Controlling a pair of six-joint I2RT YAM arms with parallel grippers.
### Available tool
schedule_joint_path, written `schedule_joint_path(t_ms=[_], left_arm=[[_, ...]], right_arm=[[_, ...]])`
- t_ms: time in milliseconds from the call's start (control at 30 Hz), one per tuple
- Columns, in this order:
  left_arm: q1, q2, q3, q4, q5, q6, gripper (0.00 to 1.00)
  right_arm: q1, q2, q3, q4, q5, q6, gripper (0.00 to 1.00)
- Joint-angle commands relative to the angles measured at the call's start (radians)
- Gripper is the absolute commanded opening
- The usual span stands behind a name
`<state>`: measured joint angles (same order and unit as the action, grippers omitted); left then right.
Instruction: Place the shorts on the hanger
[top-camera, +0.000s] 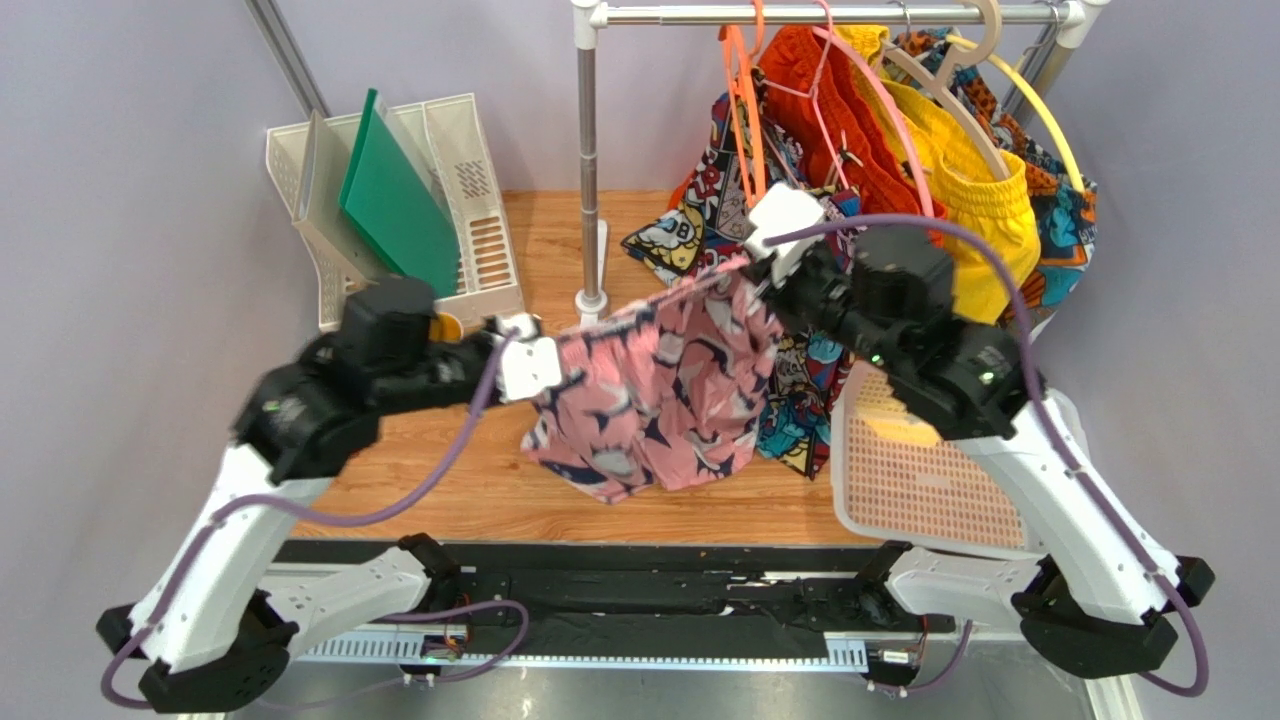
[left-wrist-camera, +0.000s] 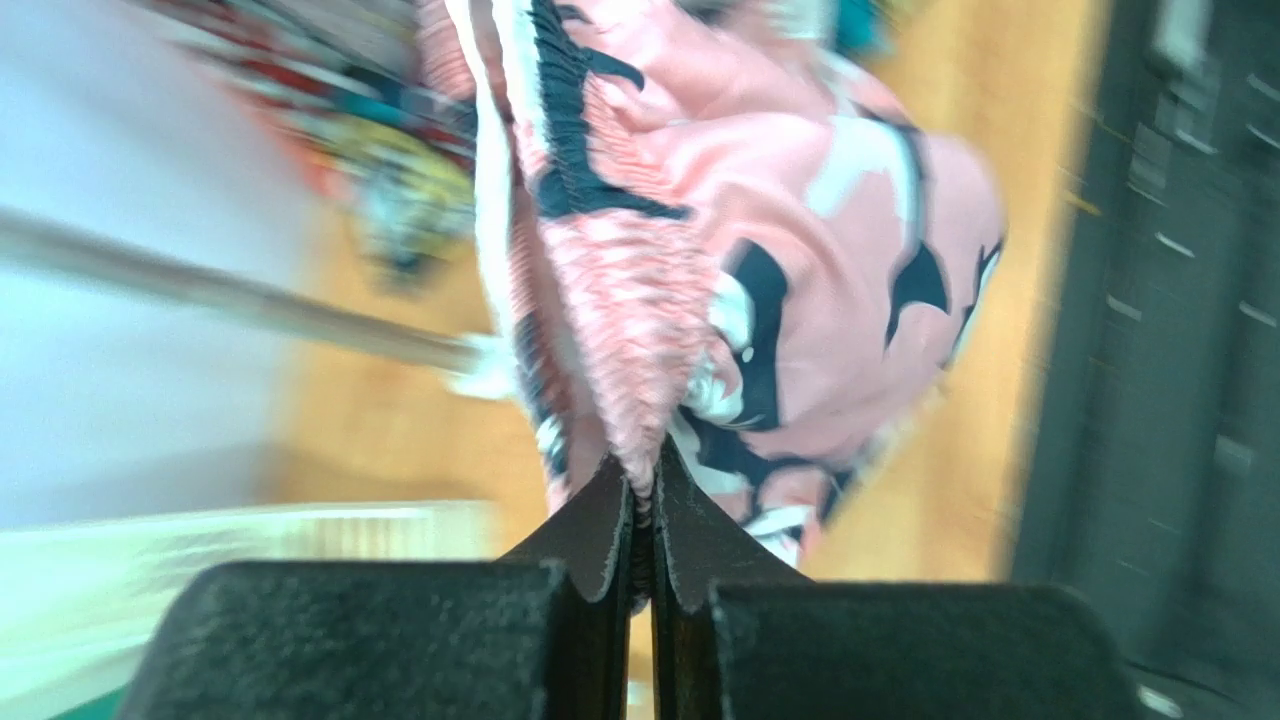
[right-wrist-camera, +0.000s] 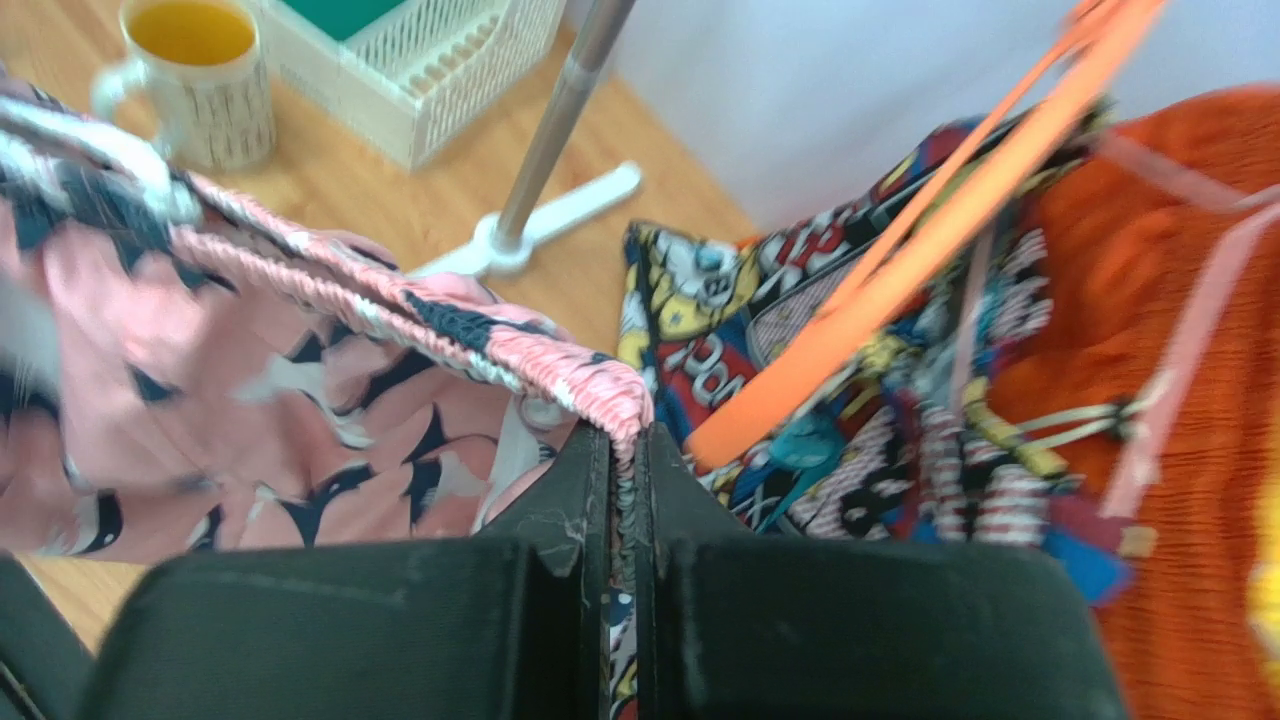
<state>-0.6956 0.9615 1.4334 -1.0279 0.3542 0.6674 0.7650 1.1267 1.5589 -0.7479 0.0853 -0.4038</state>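
Left gripper (left-wrist-camera: 643, 503) clamped tight on the gathered waistband of pink fabric shorts with navy-and-white bird print (top-camera: 661, 393). Right gripper (right-wrist-camera: 628, 450) pinched closed on the opposite waistband end. Shorts stretched between them above wooden table (top-camera: 549, 240). Thin orange plastic hanger (right-wrist-camera: 902, 248) hangs just beyond right gripper.

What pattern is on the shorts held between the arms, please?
The shorts are pink with navy and white bird-like shapes, clearest in the top external view.
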Motion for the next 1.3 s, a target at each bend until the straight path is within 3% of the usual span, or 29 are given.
schedule_joint_path(t_ms=[0, 167, 300, 367, 467, 500, 667, 767, 833, 1000, 1067, 1167, 1200, 1267], left_arm=[[0.102, 0.066, 0.310, -0.178, -0.075, 0.130, 0.00], [0.180, 0.141, 0.596, -0.164, -0.110, 0.077, 0.00], [0.180, 0.149, 0.560, -0.193, -0.060, 0.067, 0.00], [0.180, 0.141, 0.453, -0.222, -0.032, 0.095, 0.00], [0.182, 0.128, 0.250, -0.227, -0.009, 0.153, 0.00], [0.183, 0.131, 0.201, -0.198, -0.012, 0.173, 0.00], [0.197, 0.158, -0.126, -0.115, 0.044, 0.231, 0.00], [0.119, 0.149, -0.358, -0.057, 0.086, 0.285, 0.00], [0.050, 0.151, -0.497, 0.000, 0.049, 0.319, 0.00], [-0.042, 0.128, -0.600, 0.060, 0.088, 0.339, 0.09], [-0.056, 0.132, -0.608, 0.066, 0.068, 0.310, 0.15], [-0.056, 0.122, -0.555, 0.022, 0.051, 0.261, 0.48], [-0.053, 0.112, -0.532, 0.006, 0.058, 0.249, 0.52], [-0.019, 0.070, -0.437, -0.049, 0.110, 0.198, 0.65]], right_arm=[[-0.033, 0.016, 0.232, 0.035, -0.013, 0.008, 0.00], [-0.033, 0.058, 0.420, -0.024, -0.128, 0.045, 0.00], [-0.033, 0.032, 0.359, -0.059, -0.237, 0.075, 0.00], [-0.033, -0.008, 0.281, -0.061, -0.272, 0.095, 0.00], [-0.033, -0.068, 0.030, -0.025, -0.288, 0.099, 0.00], [-0.033, -0.088, -0.109, 0.031, -0.288, 0.094, 0.00], [-0.033, -0.142, -0.491, 0.240, -0.269, -0.005, 0.00], [-0.033, -0.151, -0.685, 0.332, -0.352, -0.015, 0.00], [-0.010, -0.134, -0.755, 0.383, -0.393, -0.041, 0.00], [0.011, -0.103, -0.842, 0.368, -0.410, -0.056, 0.02], [0.014, -0.120, -0.849, 0.346, -0.418, -0.059, 0.11], [0.016, -0.171, -0.814, 0.244, -0.424, -0.066, 0.46], [0.017, -0.188, -0.768, 0.213, -0.423, -0.066, 0.66], [0.017, -0.235, -0.699, 0.112, -0.412, -0.053, 0.81]])
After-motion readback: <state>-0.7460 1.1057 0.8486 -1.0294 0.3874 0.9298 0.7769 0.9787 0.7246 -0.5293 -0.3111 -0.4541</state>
